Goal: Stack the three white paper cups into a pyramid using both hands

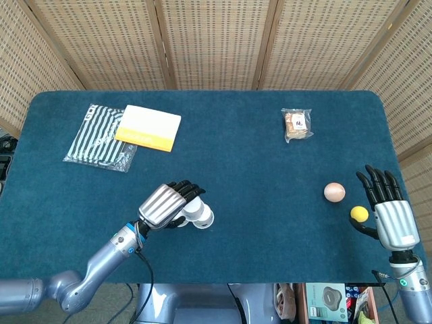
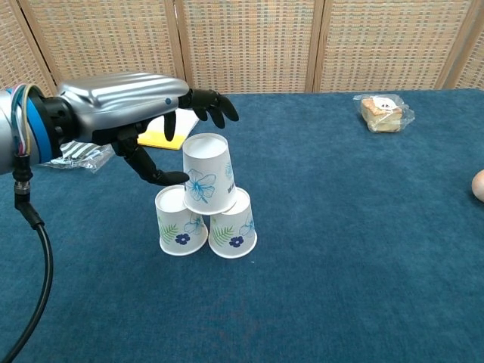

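Note:
Three white paper cups with blue flower prints stand upside down as a pyramid. The top cup (image 2: 206, 174) rests upside down on the lower left cup (image 2: 180, 223) and the lower right cup (image 2: 234, 227). My left hand (image 2: 121, 106) hovers over and to the left of the top cup, fingers spread above its base and thumb tip just at its left side, holding nothing. From the head view the hand (image 1: 165, 204) partly hides the cups (image 1: 200, 214). My right hand (image 1: 388, 209) hovers open above the table's right edge.
A yellow ball (image 1: 359, 214) and a pinkish ball (image 1: 334, 192) lie close to my right hand. A wrapped snack (image 1: 297, 124) sits at the back right. A yellow-edged notepad (image 1: 148, 127) overlaps a striped pouch (image 1: 98, 135) at the back left.

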{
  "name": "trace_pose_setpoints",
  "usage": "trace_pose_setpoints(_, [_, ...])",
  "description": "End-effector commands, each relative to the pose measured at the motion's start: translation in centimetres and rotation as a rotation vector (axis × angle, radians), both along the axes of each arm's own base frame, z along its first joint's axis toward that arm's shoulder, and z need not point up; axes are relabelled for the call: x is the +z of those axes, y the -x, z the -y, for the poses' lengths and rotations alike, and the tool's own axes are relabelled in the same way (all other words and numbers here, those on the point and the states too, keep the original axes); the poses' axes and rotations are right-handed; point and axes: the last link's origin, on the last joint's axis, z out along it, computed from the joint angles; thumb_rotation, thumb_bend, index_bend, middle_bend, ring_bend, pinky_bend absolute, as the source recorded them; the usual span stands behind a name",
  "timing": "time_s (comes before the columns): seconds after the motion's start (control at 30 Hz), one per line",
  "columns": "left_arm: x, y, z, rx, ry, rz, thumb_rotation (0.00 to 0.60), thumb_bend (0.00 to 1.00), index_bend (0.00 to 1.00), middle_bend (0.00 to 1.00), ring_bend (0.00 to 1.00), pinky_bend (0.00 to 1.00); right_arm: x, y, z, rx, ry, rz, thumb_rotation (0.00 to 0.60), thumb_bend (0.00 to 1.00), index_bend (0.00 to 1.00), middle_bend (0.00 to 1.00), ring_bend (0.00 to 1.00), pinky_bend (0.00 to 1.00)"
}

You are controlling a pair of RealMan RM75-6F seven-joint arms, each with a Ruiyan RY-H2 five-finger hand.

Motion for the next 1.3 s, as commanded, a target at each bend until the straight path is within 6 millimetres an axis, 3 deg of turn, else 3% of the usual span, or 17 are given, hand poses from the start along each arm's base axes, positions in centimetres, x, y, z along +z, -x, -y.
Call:
trace_pose_setpoints(0.03, [0.3, 0.1, 0.1, 0.007, 0.003, 0.001, 0.600, 0.33, 0.05, 0.13, 0.12, 0.35, 0.0, 0.0, 0.0, 0.001, 0.000, 0.000, 0.600, 0.00, 0.00, 0.00, 0.00, 0.00])
trace_pose_setpoints(0.13, [1.0, 0.2, 0.3, 0.013, -0.001, 0.012, 0.600, 0.32, 0.00, 0.01, 0.01, 0.18, 0.0, -0.1, -0.1, 0.002, 0.000, 0.002, 0.600, 0.00, 0.00, 0.00, 0.00, 0.00])
trace_pose_setpoints(0.2, [1.7, 0.2, 0.5, 0.020, -0.011, 0.026, 0.600, 0.32, 0.00, 0.00, 0.00, 0.05, 0.0, -0.1, -0.1, 0.003, 0.002, 0.002, 0.600, 0.00, 0.00, 0.00, 0.00, 0.00])
trace_pose_setpoints(0.27, [2.8, 0.5, 0.6, 0.034, -0.040, 0.039, 0.600, 0.31, 0.00, 0.00, 0.00, 0.01, 0.1, -0.1, -0.1, 0.004, 0.001, 0.003, 0.600, 0.00, 0.00, 0.00, 0.00, 0.00])
trace_pose_setpoints(0.4, [5.6, 2.1, 1.2, 0.090, -0.138, 0.052, 0.600, 0.26, 0.00, 0.00, 0.00, 0.00, 0.1, -0.2, -0.2, 0.008, 0.001, 0.002, 0.600, 0.00, 0.00, 0.00, 0.00, 0.00])
trace_pose_setpoints(0.47, [7.3, 4.0, 1.7, 0.142, -0.218, 0.045, 0.600, 0.26, 0.00, 0.00, 0.00, 0.00, 0.1, -0.2, -0.2, 0.008, 0.004, 0.002, 0.600, 0.00, 0.00, 0.00, 0.00, 0.00])
trace_pose_setpoints(0.63, [10.9, 10.4, 4.0, 0.324, -0.382, 0.044, 0.600, 0.26, 0.00, 0.00, 0.00, 0.00, 0.1, -0.2, -0.4, 0.008, 0.009, -0.002, 0.600, 0.00, 0.00, 0.00, 0.00, 0.00])
trace_pose_setpoints(0.87, [12.8, 18.8, 8.3, 0.540, -0.466, 0.049, 0.600, 0.26, 0.00, 0.00, 0.00, 0.00, 0.0, -0.1, -0.4, -0.025, 0.040, -0.026, 0.600, 0.00, 0.00, 0.00, 0.00, 0.00])
trace_pose_setpoints(1.07, [12.8, 21.6, 9.7, 0.564, -0.447, 0.057, 0.600, 0.26, 0.00, 0.00, 0.00, 0.00, -0.1, 0.1, -0.3, -0.069, 0.058, -0.048, 0.600, 0.00, 0.00, 0.00, 0.00, 0.00])
trace_pose_setpoints(1.3, [13.5, 21.5, 10.1, 0.520, -0.468, 0.080, 0.600, 0.26, 0.00, 0.00, 0.00, 0.00, -0.4, 0.1, -0.4, -0.082, 0.035, -0.064, 0.600, 0.00, 0.00, 0.00, 0.00, 0.00])
